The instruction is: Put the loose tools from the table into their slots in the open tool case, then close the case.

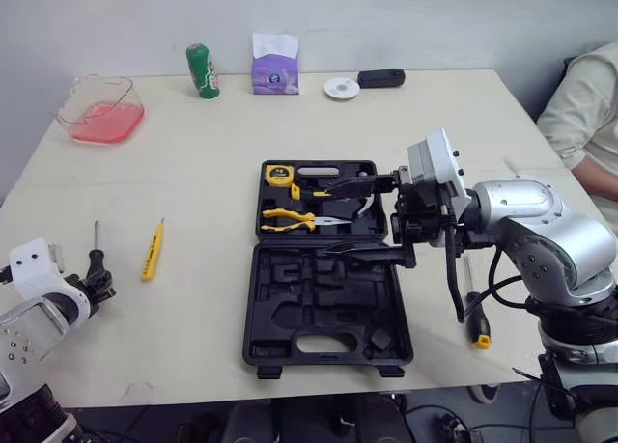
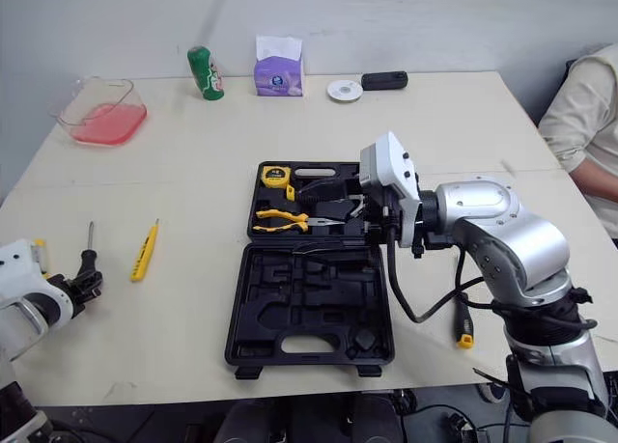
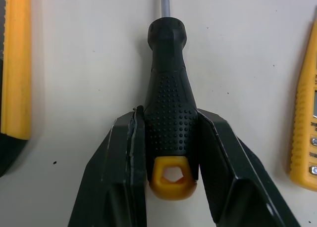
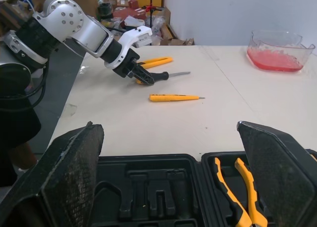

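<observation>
The open black tool case (image 1: pixel 328 308) lies in the middle of the table, with a yellow tape measure (image 1: pixel 279 174) and yellow pliers (image 1: pixel 290 219) in its far half. My right gripper (image 1: pixel 359 219) hangs open well above the case, its fingers (image 4: pixel 69 177) spread wide. At the near left, my left gripper (image 1: pixel 97 281) is shut on the black handle of a screwdriver (image 3: pixel 171 113), low at the table top. A yellow tester pen (image 1: pixel 153 249) lies beside it. Another yellow-and-black tool (image 3: pixel 15 64) lies close on its other side. A second screwdriver (image 1: pixel 476 319) lies right of the case.
Along the far edge stand a pink-filled clear container (image 1: pixel 99 110), a green can (image 1: pixel 203 71), a tissue box (image 1: pixel 275 65), a white disc (image 1: pixel 341 88) and a black object (image 1: pixel 380 77). A person (image 1: pixel 589 115) sits at the far right corner.
</observation>
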Robot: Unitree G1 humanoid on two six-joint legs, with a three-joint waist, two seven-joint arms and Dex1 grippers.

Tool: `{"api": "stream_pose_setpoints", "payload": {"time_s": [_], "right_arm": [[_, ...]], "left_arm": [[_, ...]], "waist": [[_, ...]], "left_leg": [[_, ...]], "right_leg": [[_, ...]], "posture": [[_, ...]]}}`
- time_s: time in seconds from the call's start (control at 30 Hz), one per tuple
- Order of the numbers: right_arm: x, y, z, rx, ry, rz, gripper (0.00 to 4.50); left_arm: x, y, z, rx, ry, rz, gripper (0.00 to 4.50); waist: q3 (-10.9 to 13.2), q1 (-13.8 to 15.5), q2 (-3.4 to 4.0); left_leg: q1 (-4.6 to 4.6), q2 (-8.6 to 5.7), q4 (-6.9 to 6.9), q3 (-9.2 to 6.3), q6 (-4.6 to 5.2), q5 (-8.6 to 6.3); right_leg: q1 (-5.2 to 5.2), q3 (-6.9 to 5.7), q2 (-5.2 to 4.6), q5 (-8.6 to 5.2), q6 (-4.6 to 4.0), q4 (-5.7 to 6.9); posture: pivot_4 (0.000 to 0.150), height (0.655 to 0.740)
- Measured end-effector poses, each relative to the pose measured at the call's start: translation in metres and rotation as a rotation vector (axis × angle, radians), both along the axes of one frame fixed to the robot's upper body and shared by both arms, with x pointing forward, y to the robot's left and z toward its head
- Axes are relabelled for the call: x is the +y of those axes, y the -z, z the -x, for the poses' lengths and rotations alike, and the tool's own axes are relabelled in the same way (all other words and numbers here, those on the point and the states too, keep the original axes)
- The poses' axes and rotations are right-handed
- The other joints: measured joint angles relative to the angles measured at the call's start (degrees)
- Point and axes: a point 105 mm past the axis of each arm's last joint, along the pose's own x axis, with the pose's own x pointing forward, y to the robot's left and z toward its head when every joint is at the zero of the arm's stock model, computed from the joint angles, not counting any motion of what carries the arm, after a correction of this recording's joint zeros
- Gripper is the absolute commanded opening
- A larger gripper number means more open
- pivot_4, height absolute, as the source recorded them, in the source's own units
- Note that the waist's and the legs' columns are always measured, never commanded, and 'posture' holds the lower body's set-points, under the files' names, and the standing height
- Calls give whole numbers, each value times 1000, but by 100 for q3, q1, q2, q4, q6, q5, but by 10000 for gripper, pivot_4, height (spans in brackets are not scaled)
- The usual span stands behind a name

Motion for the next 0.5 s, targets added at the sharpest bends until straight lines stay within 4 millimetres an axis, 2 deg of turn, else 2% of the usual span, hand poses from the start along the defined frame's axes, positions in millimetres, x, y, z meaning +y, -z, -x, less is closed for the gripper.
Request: {"api": "stream_pose_setpoints", "payload": {"time_s": [0.1,0.13,0.17,0.23,0.27,0.33,0.37,0.43,0.5], "right_arm": [[0,0,0,-6,-1,0,45000],[-1,0,0,-7,0,1,45000],[-1,0,-1,-7,2,2,45000],[-4,-1,-1,-9,9,0,45000],[-5,-2,-1,-7,14,2,45000],[-12,-4,-1,3,33,4,45000],[-14,-6,-1,3,43,0,45000],[-21,-7,1,6,72,1,45000],[-28,-3,3,18,109,16,45000]], "left_arm": [[4,-3,0,8,7,-20,10076],[6,-10,-2,9,40,-64,10076],[6,-21,-6,-8,80,-104,10076],[-5,-56,-22,-92,213,-190,10076],[-18,-76,-30,-133,317,-248,10076],[-62,-112,-43,-204,600,-396,10076],[-83,-124,-45,-235,720,-451,10076],[-118,-130,-51,-259,918,-488,10076],[-147,-123,-53,-234,1096,-466,10076]], "waist": [[0,0,-2],[5,-2,-13],[9,-3,-25],[6,22,-33],[7,36,-34],[7,55,-34],[7,35,-32],[7,15,-25],[8,8,-24]], "left_leg": [[0,2,0,-2,-1,0],[-2,4,0,-2,-6,1],[-6,8,0,-5,-10,3],[-10,9,0,-11,-22,-2],[-13,7,0,-11,-40,-12],[-17,0,0,-8,-41,-19],[-16,-4,-3,-3,-38,-22],[-15,-7,-5,4,-28,-22],[-17,-2,-7,9,-4,-8]], "right_leg": [[-1,1,1,0,0,1],[-7,-1,3,-2,-4,3],[-11,0,5,-5,-8,5],[-10,0,3,-7,-13,4],[-11,0,1,-7,-12,2],[-10,1,-10,-5,-10,-6],[-9,2,-12,-2,-4,-13],[-8,1,-10,0,0,-18],[-10,-7,6,0,0,-21]], "posture": [[1500,7244],[1500,7244],[1500,7244],[1500,7244],[1500,7244],[1500,7244],[1500,7244],[1500,7244],[1500,7244]]}}
